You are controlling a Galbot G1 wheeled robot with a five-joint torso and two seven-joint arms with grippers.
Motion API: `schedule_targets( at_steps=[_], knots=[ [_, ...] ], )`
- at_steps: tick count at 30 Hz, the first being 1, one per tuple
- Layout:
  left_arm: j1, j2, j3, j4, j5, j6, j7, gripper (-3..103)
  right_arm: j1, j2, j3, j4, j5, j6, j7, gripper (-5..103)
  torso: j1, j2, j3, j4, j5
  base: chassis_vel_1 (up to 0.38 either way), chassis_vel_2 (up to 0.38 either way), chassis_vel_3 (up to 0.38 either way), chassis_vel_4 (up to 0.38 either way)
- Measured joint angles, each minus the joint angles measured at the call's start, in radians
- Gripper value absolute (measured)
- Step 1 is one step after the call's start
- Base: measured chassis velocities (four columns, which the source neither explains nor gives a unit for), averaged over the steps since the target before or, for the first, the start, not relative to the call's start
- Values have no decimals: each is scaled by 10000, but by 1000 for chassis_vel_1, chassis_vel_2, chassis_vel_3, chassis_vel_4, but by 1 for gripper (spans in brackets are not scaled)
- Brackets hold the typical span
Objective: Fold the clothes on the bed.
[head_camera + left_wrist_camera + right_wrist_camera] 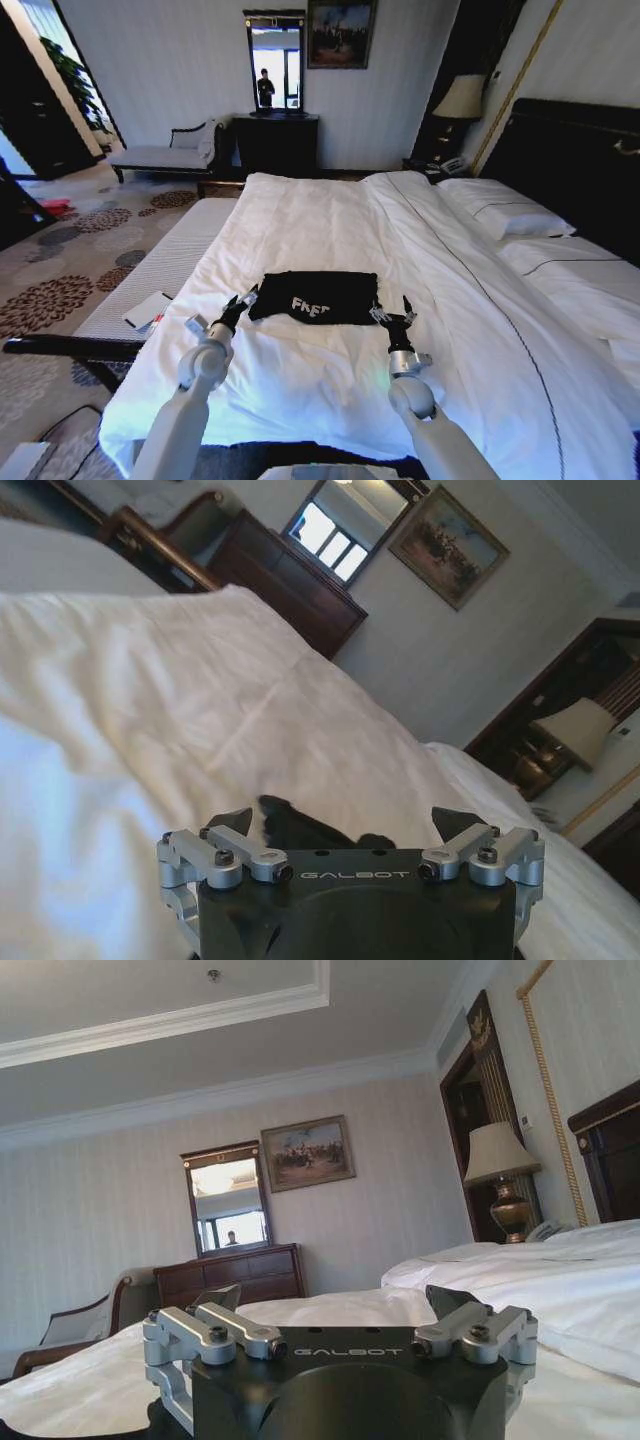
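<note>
The clothes are one black T-shirt (315, 297) with white lettering, lying as a flat, roughly rectangular bundle in the middle of the bed's white duvet (330, 215). My left gripper (243, 298) stands open just at the shirt's left edge. In the left wrist view a strip of the black shirt (295, 825) shows beyond that open left gripper (343, 825). My right gripper (395, 312) is open at the shirt's near right corner, with nothing between its fingers. The right wrist view shows this open right gripper (335, 1300) pointing over the duvet (560, 1280) toward the far wall.
White pillows (505, 215) lie against the dark headboard (570, 150) on the right. A pale bench (170, 260) with white items (148, 310) runs along the bed's left side. A dark dresser (275, 140), a chaise (165, 155) and a lamp (460, 100) stand by the far wall.
</note>
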Motion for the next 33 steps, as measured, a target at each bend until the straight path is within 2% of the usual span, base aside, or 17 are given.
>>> schedule_targets(
  at_steps=[6,16,26,28,30,31,33],
  knots=[
    [-562,-321,470,680,-382,22,23,100,4,76,60,-31,-18,-1,44,100,0,0,0,0,-1,0,0,0,0],
    [-1238,-1115,1033,1792,-255,-36,27,100,-48,193,31,-99,-162,-62,125,100,0,0,0,-1,-1,0,0,0,0],
    [-1575,-1101,1286,2122,-368,-41,-82,100,-73,289,31,-129,-222,-122,190,100,-1,0,-1,1,0,0,0,0,0],
    [-1612,-1102,1314,2152,-385,-38,-99,103,-70,297,43,-129,-222,-133,209,100,0,0,-1,0,0,0,0,0,0],
    [-1630,-1104,1331,2176,-389,-34,-117,99,-70,298,64,-129,-222,-140,221,100,0,1,-1,0,-1,0,0,0,0],
    [-1632,-1107,1337,2200,-388,-32,-127,89,-73,298,85,-129,-222,-145,233,100,0,0,-1,0,-1,0,0,0,0],
    [-1630,-1110,1337,2213,-379,-32,-129,89,-76,298,101,-129,-222,-147,240,100,0,0,0,0,-1,0,0,0,0]
  ],
)
